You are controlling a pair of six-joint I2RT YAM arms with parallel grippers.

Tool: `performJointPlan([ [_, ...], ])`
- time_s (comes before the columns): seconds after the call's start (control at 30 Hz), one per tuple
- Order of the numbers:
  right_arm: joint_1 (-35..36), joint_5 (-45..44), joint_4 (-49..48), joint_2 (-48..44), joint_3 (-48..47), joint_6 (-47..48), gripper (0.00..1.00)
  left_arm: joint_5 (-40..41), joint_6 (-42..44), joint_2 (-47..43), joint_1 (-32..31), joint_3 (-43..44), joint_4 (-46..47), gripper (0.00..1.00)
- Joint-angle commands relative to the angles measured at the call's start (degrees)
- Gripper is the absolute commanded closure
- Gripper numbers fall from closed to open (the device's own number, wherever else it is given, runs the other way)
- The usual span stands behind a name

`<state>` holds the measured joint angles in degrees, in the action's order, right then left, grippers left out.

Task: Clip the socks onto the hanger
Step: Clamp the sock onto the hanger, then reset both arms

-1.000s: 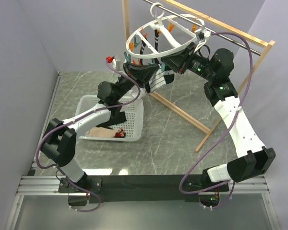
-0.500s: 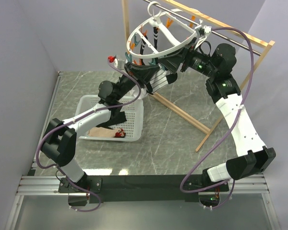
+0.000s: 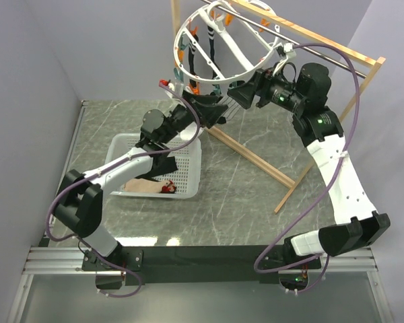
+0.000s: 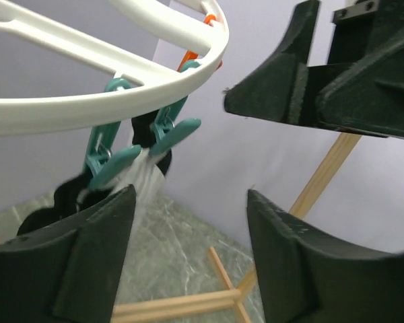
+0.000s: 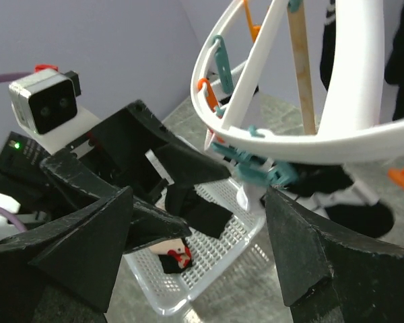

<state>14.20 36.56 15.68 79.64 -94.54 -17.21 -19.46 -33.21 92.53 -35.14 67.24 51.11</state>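
Now both pairs of fingers stand apart. The left gripper (image 4: 188,208) has just released the sock (image 4: 147,180), left pinched in a teal clip (image 4: 163,134) on the hanger (image 4: 87,110), which the right gripper (image 5: 198,202) freed to swing back down. This sock seems clipped.

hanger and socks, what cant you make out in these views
- Top view: the hanger runs off the upper edge, so its top is cut off.
- Left wrist: the sock in the teal clip is blurred; pattern unclear.
- Top view: the basket contents are partly under the left arm and too small to name.
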Motion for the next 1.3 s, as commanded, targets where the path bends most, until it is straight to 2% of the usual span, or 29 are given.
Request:
performJointPlan([
  [0.0,-0.4,-2.0,3.8,-4.9,-1.9,2.1,0.14,1.8,2.3,-5.9,-0.2,0.1,-5.8,0.26],
  [0.1,-0.5,-4.2,5.8,-8.0,0.5,2.0,0.14,3.4,2.7,-9.0,0.0,0.7,-15.4,0.17],
  [0.27,-0.5,-12.5,6.4,-14.8,6.6,1.9,0.11,7.0,1.5,-14.7,0.9,0.3,-30.2,0.11],
  [0.33,-0.5,-14.7,6.2,-16.4,10.5,2.4,0.10,11.3,1.0,-16.9,1.8,0.4,-38.5,0.07],
  [0.4,-0.5,-18.6,6.9,-18.2,13.1,2.0,0.09,15.0,0.7,-18.0,3.7,1.4,-47.9,0.06],
  [0.53,-0.5,-22.7,8.1,-20.5,16.0,1.3,0.09,16.6,1.7,-22.4,8.1,0.7,-57.2,0.05],
  [0.67,-0.4,-25.9,0.3,-27.9,27.5,-1.9,0.07,18.8,0.6,-25.3,12.6,-1.9,-62.7,0.01],
  [0.77,-0.4,-27.2,-4.8,-31.8,33.2,-3.2,0.06,14.9,-2.2,-24.6,18.9,-2.8,-67.0,0.01],
  [0.87,-0.3,-27.1,-2.7,-31.8,33.8,-0.6,0.07,12.8,-3.4,-25.0,20.9,-4.4,-67.6,0.04],
  [1.03,-0.3,-26.9,0.8,-30.2,33.5,3.5,0.06,15.7,-1.9,-28.6,21.7,-7.6,-67.6,0.01],
  [1.27,-0.2,-27.4,4.7,-27.0,28.5,1.1,0.05,16.0,-0.9,-27.2,22.1,-6.2,-70.7,0.01],
])
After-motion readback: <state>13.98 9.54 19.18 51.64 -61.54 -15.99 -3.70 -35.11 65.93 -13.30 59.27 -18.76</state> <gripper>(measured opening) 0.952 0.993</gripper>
